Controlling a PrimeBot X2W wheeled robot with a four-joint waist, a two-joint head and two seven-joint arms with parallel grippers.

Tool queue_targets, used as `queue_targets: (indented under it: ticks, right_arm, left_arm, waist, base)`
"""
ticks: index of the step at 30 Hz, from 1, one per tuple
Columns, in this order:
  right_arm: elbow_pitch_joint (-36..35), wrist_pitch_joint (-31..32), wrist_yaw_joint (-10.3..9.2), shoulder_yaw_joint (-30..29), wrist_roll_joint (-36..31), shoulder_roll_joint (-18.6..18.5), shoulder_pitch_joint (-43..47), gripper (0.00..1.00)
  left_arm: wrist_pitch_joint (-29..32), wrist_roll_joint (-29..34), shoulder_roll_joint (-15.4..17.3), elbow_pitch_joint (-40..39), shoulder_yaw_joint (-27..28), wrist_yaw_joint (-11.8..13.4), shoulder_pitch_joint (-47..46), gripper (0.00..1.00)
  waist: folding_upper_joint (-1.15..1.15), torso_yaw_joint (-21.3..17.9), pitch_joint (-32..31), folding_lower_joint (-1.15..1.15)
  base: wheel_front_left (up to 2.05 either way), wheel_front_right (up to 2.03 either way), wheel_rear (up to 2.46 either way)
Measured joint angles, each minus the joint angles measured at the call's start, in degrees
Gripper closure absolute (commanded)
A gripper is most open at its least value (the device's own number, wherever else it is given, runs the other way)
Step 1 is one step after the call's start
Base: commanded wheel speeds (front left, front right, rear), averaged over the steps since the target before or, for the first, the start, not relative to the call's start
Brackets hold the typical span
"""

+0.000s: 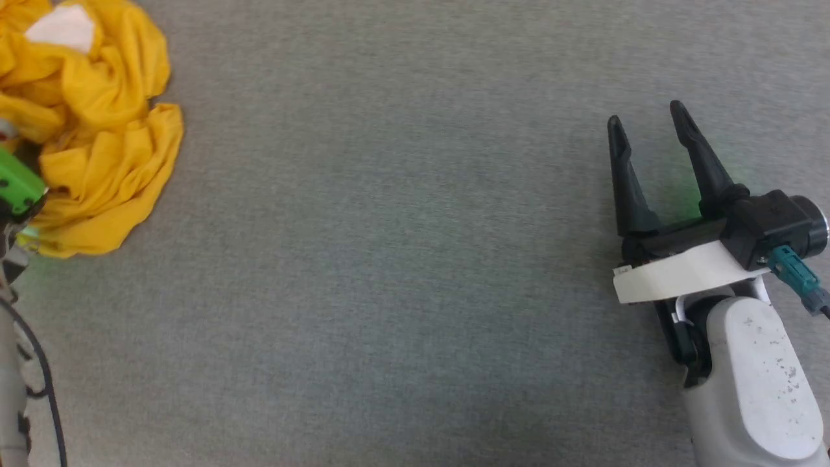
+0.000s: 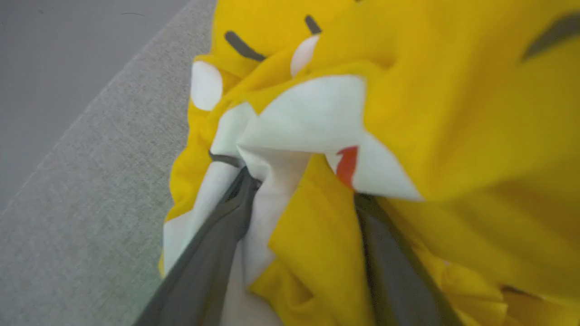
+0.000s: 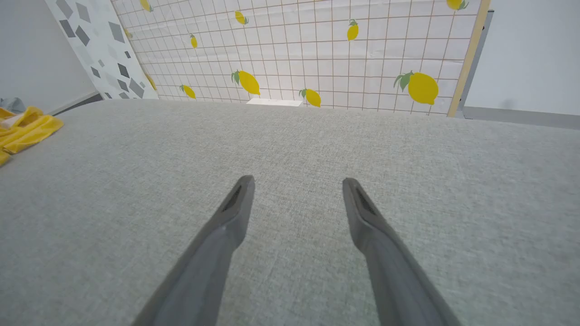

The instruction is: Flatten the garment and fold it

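The garment [image 1: 97, 130], a mustard-yellow shirt with white patches, lies crumpled in a heap at the far left of the grey table. In the left wrist view its folds [image 2: 430, 113] show white areas, a red mark and dark stripes. My left gripper [image 2: 303, 190] is pushed into the heap. Its two dark fingers [image 2: 213, 253] stand wide apart with cloth bunched between them and their tips under the folds. My right gripper [image 1: 645, 113] rests open at the right, far from the shirt, with nothing between its fingers. The right wrist view shows this gripper [image 3: 298, 183] over bare cloth, and a corner of the garment [image 3: 27, 129] at far left.
A grey fabric surface [image 1: 389, 259] covers the table between the heap and the right arm. The table's left edge [image 2: 104, 90] runs close beside the heap. A lemon-print grid backdrop [image 3: 317, 50] stands behind the far edge. Black cables [image 1: 39, 363] hang at lower left.
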Motion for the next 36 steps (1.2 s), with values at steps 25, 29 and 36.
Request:
queue_targets:
  ticks: [25,29,36]
  right_arm:
    - [5.32,-1.41,0.00,-5.59,4.42,-0.04,12.74,0.00]
    - [4.67,-0.98,0.00,-5.88,4.49,-0.04,13.61,0.00]
    - [3.48,-0.40,0.00,-5.88,4.94,-0.07,14.07,0.00]
  left_arm:
    - [-39.85,18.08,-6.43,-20.22,-17.75,-6.37,-5.84,1.00]
    - [-38.25,17.15,-11.37,-20.86,-22.21,-7.89,-7.81,1.00]
    - [-35.55,14.63,-19.27,-15.96,-29.83,-10.84,-7.36,1.00]
  waist:
    - [-0.01,-3.10,-25.95,0.00]
    - [-0.01,-5.20,-28.39,0.00]
    - [-0.01,-10.36,-29.87,0.00]
  base:
    - [0.00,0.00,0.00]
    - [0.00,0.00,0.00]
    - [0.00,0.00,0.00]
